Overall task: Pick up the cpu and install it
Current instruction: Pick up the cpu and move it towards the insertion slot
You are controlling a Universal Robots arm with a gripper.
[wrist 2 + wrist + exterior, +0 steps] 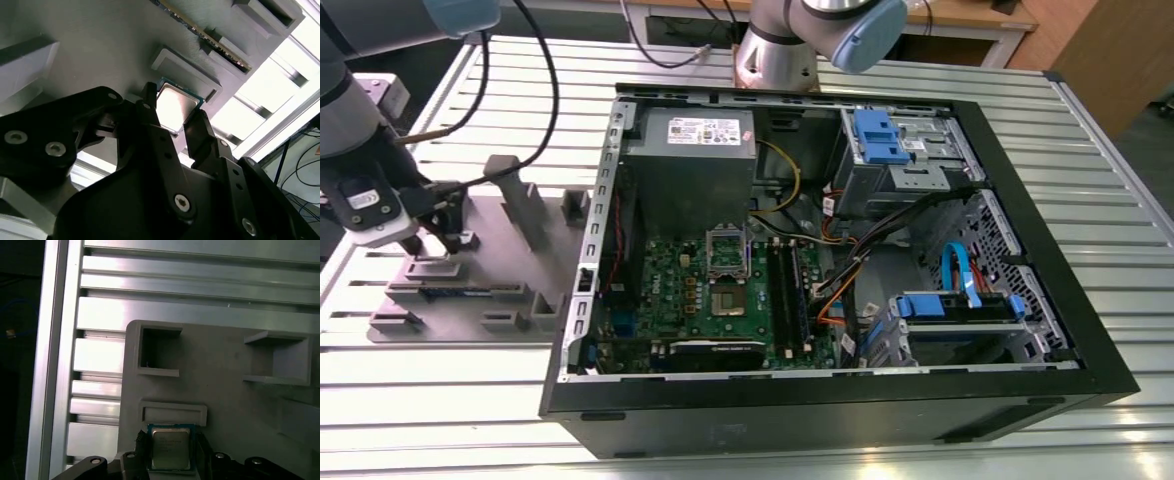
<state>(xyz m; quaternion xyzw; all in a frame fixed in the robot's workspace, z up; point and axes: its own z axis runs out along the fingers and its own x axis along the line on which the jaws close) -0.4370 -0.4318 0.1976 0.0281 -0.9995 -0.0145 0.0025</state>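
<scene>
The cpu (170,446), a small square chip with a dull silver top and a teal rim, lies low against the grey fixture plate (225,405), just beside a raised ledge. My gripper (171,460) has its two black fingers (150,107) pressed against opposite edges of the cpu (173,102), so it is shut on the chip. In the exterior view my gripper (434,242) reaches down onto the fixture plate (494,250) at that view's left. The motherboard's socket (724,297) sits inside the open computer case, well to that view's right of the gripper.
The open black computer case (1047,260) holds a grey power supply box (690,170), cables and blue drive brackets. The fixture plate carries upright posts (520,195) and slots. A memory stick (205,32) lies in a slot near the gripper. A ribbed aluminium table (454,400) lies underneath everything.
</scene>
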